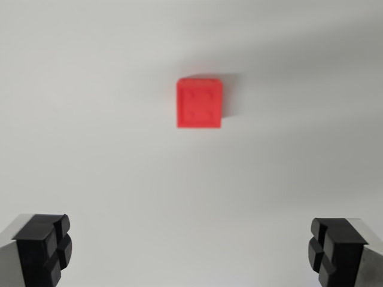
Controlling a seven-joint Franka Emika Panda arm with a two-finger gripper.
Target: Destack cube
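Cube [199,103] (red, no legible writing) lies beyond the wide-spread end effector [190,251].

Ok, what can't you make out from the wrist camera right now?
- Cube: seen from above and blurred, so a stack beneath it or a single cube cannot be told.
- Marks on its top: too blurred to read.
- Gripper: only the fingertips show; the bottom edge cuts off the rest.
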